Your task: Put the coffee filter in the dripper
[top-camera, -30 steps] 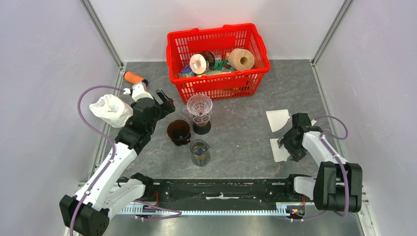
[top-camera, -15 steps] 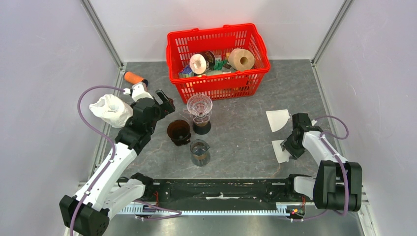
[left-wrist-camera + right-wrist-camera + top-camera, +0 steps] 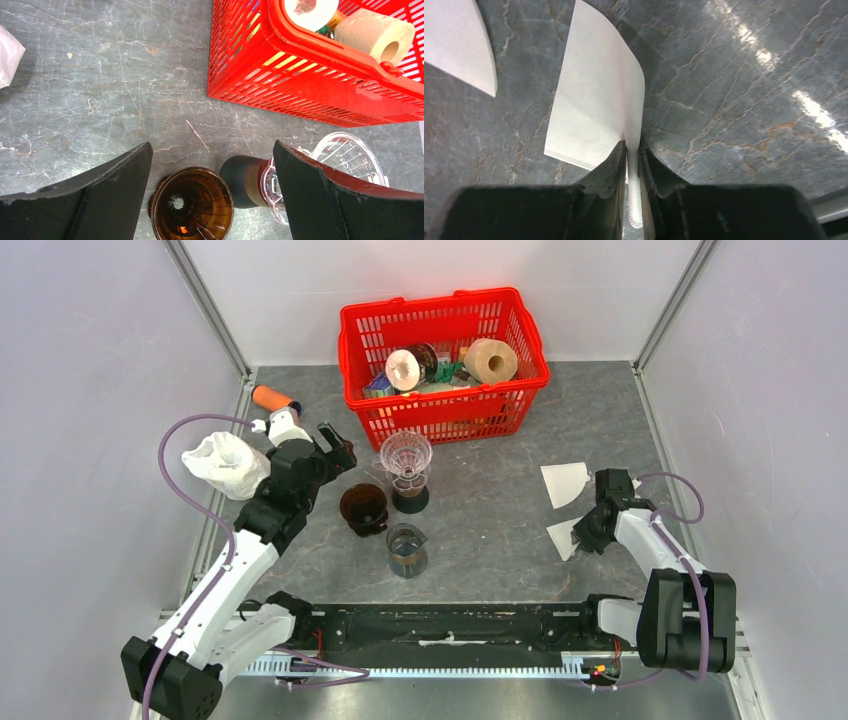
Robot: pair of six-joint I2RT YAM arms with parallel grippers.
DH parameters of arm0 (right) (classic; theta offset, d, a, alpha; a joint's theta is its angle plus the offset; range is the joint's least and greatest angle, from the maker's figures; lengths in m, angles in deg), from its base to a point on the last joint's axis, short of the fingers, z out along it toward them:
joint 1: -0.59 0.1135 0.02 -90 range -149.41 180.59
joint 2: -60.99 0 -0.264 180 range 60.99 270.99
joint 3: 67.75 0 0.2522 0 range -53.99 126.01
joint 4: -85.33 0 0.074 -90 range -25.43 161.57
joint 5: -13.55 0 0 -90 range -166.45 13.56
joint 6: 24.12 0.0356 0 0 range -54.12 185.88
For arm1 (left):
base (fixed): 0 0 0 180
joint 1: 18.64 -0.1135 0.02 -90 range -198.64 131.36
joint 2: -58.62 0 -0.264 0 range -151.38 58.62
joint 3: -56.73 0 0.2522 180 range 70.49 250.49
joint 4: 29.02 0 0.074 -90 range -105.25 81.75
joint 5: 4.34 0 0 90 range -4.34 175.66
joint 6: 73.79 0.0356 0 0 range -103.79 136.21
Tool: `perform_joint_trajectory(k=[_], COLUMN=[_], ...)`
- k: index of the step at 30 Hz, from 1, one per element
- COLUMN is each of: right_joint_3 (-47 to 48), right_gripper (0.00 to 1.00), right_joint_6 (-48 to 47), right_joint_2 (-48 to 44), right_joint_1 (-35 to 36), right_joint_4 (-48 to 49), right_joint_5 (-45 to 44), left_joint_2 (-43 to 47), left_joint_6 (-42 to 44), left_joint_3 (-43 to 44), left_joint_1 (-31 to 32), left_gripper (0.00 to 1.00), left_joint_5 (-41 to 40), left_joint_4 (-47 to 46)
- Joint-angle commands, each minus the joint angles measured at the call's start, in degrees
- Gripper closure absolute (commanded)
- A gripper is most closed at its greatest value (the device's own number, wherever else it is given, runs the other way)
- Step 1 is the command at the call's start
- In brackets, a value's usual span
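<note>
Grasp step: right end effector (image 3: 633, 150) pinched tight on edge of coffee filter (image 3: 594, 100), sheet curled up off worktop (image 3: 724, 100) at right. Left end effector (image 3: 210, 150) spread wide above amber dripper (image 3: 191, 204). Next: lift clear, carry left across worktop to dripper, likely without creasing the cone.

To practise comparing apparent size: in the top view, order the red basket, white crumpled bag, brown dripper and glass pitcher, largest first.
1. red basket
2. white crumpled bag
3. brown dripper and glass pitcher: these look nearly alike, so they are left unranked.
</note>
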Motion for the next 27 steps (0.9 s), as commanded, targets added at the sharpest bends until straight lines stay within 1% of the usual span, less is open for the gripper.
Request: perform_joint_trajectory(k=[1, 3, 5, 7, 11, 12, 15, 17, 21, 23, 25, 27], right_joint_3=[-0.97, -0.87, -0.78, -0.11, 1.17, 1.55, 3.01, 4.26, 7.16, 8.14, 8.91, 9.31], right_gripper=[0.81, 0.85, 0.85, 0.85, 0.85, 0.84, 0.84, 0.84, 0.83, 0.83, 0.82, 0.81], right_joint_6=[-1.6, -2.68, -4.32, -6.47, -10.05, -11.82, -13.24, -13.38, -14.48, -13.99, -13.26, -12.33], right_joint_2=[-3.79, -6.25, -8.7, -10.56, -12.91, -13.32, -14.14, -15.1, -17.63, -18.9, -20.1, -21.3], right_joint_1=[0.05, 0.02, 0.07, 0.02, 0.07, 0.07, 0.16, 0.4, 1.9, 3.03, 4.34, 6.4], right_joint_4=[2.1, 2.06, 2.66, 3.26, 5.76, 6.96, 9.46, 11.21, 12.26, 13.66, 15.6, 18.05], right_joint_5=[4.03, 5.09, 7.16, 11.34, 21.23, 25.4, 35.19, 39.48, 44.16, 46.72, 49.44, 51.41], left_joint_2=[1.26, 1.36, 1.5, 1.64, 2.01, 2.32, 3.41, 4.34, 5.25, 5.08, 4.99, 4.61], left_joint_6=[-0.54, -0.47, -0.31, 0.21, 0.57, 0.57, 1.12, 1.51, 1.87, 1.98, 0.83, -0.79], left_joint_3=[-0.39, -0.58, -0.65, -0.92, -1.11, -1.02, -0.61, -0.04, 1.07, 2.1, 1.86, 1.87], left_joint_1=[-0.27, -0.29, -0.3, -0.26, -0.24, -0.25, -0.27, -0.3, -0.29, -0.19, -0.13, 0.42], left_gripper=[0.03, 0.03, 0.03, 0.03, 0.03, 0.03, 0.03, 0.03, 0.03, 0.03, 0.03, 0.03], left_joint_5=[1.22, 2.28, 3.58, 5.12, 7.96, 8.36, 10.53, 13.19, 23.29, 31.11, 39.51, 43.76], left_joint_4=[-2.18, -2.69, -3.16, -4.09, -5.01, -4.91, -4.91, -5.06, -8.02, -10.18, -14.73, -18.34])
